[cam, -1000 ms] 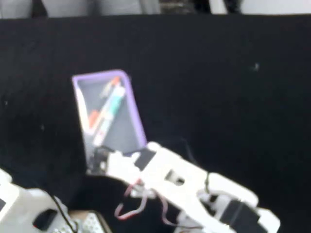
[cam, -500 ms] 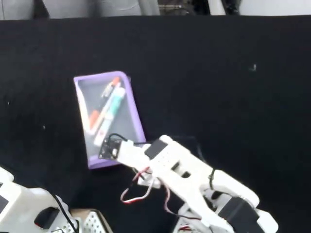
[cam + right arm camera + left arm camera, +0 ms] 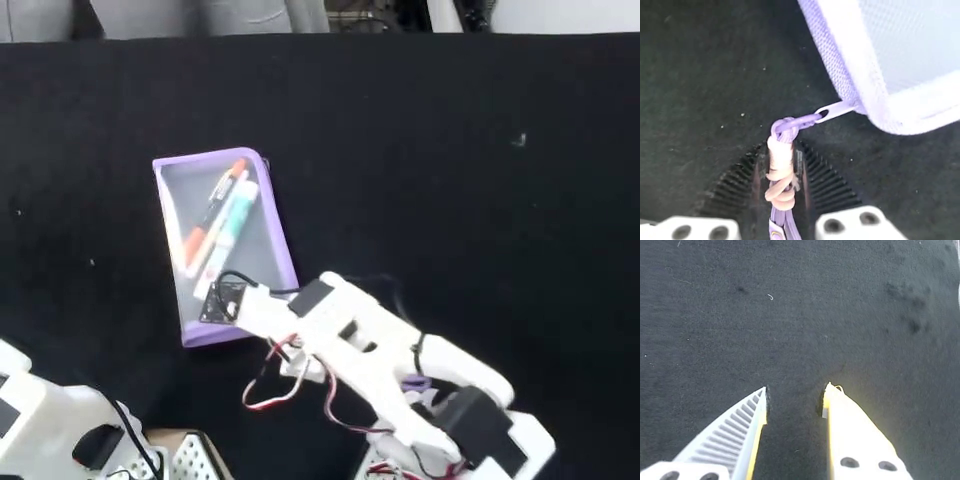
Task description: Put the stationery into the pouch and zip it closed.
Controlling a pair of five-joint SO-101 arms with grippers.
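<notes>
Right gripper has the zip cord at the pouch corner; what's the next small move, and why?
Probably keep the right gripper shut and draw the knotted purple-and-pink pull cord along the pouch's edge. The silver zip tab sits at the corner of the purple-edged mesh pouch, and the marker pens lie inside. A pull from here would likely draw the zip closed.

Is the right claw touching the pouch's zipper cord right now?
Touching. The right wrist view shows the right claw shut on the zipper cord, its knotted length pinched between both ribbed sides.
</notes>
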